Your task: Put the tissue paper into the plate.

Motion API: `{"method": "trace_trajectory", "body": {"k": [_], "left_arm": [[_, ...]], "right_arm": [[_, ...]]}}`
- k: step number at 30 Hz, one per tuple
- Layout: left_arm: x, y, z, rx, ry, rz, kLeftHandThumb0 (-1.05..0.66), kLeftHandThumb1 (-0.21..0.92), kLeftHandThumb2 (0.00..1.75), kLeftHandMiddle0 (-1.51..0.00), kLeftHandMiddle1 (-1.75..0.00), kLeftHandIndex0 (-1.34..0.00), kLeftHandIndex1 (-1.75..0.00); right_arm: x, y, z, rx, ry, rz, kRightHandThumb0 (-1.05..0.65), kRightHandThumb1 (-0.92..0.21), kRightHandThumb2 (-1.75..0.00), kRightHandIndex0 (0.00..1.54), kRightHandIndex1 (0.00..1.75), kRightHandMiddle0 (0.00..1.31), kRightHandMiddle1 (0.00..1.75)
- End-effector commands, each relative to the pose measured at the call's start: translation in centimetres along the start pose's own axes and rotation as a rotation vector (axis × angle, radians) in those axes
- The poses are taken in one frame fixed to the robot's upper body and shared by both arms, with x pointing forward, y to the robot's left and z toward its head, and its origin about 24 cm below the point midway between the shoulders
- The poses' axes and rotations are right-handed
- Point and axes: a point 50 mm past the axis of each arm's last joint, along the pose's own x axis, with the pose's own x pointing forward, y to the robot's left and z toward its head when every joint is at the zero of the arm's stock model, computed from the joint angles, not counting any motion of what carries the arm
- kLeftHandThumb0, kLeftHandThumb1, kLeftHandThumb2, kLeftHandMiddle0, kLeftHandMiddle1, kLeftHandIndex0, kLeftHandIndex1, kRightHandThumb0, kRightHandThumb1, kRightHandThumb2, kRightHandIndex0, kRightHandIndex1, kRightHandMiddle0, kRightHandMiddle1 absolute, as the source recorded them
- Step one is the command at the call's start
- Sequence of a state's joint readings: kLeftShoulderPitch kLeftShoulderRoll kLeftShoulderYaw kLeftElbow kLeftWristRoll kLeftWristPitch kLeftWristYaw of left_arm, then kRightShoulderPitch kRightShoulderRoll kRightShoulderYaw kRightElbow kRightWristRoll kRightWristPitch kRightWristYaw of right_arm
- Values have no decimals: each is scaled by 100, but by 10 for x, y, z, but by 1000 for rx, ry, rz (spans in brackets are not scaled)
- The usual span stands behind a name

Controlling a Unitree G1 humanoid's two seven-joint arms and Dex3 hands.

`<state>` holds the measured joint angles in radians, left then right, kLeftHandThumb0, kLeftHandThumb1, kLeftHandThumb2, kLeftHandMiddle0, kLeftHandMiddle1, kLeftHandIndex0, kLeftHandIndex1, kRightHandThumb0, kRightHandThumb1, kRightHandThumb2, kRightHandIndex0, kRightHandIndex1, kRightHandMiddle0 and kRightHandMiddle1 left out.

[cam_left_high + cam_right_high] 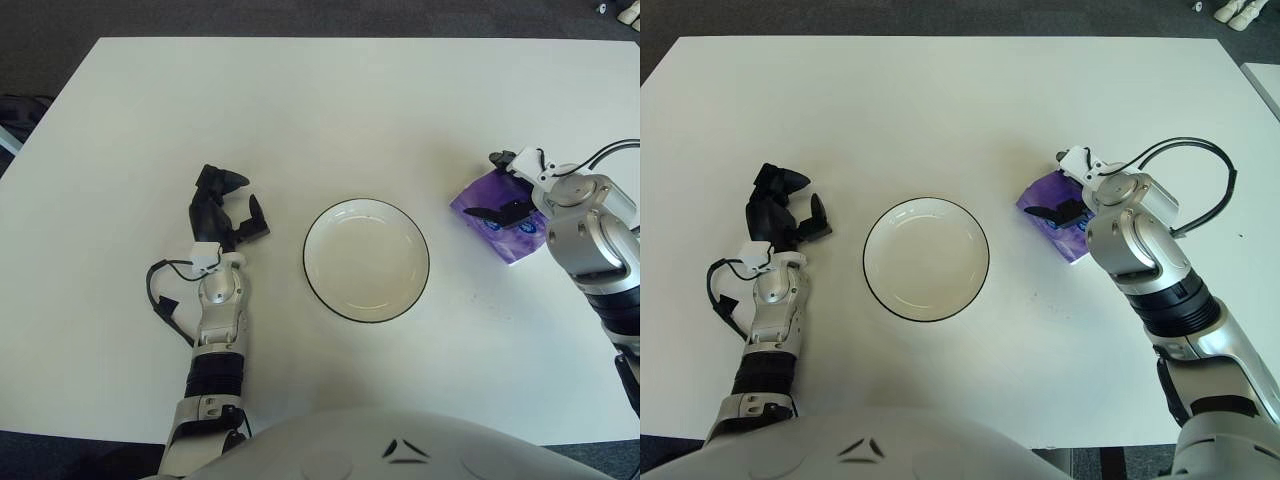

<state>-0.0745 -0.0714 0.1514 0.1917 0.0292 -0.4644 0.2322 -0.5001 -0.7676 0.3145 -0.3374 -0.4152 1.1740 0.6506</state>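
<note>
The purple plastic-wrapped tissue paper pack (1052,211) lies flat on the white worktop (330,110), its long axis running diagonally from back left to front right. Small blue marks on its wrap cannot be read. The right hand (520,190) is on the pack, its dark fingers (1045,212) pressing the top; whether they grip it cannot be told. The left hand (222,210), left of the round white black-rimmed plate, shows loosely curled fingers holding nothing.
</note>
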Motion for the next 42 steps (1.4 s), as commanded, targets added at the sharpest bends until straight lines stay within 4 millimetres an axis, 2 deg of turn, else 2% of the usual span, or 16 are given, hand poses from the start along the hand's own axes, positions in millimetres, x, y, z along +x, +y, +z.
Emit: {"method": "trace_trajectory", "body": {"k": [1,23,34,39,42], "left_arm": [[-17,10,-20,49,122,23,-1,14,151,-61,-169,-67,-175],[-17,16,-20,59,142,29,-1,14,151,-61,-168,-68,-175],[-15,16,-20,52,148,22,-1,13,153,-60,-171,-69,-175],[-14,17,-20,46,142,21,-1,13,154,-57,-174,-70,-175],[-14,17,-20,44,138,22,-1,18,149,-52,-174,-66,-175]], "right_arm": [[1,16,-8,36,42,60,-86,-36,-82,0,0,0,0],[-9,22,-28,80,107,39,-86,-38,-79,0,0,0,0],[-7,40,-45,42,114,55,-77,-26,-90,0,0,0,0],[-7,50,-47,7,107,59,-79,-25,-92,0,0,0,0],[-8,56,-48,-28,101,55,-83,-27,-90,0,0,0,0]]}}
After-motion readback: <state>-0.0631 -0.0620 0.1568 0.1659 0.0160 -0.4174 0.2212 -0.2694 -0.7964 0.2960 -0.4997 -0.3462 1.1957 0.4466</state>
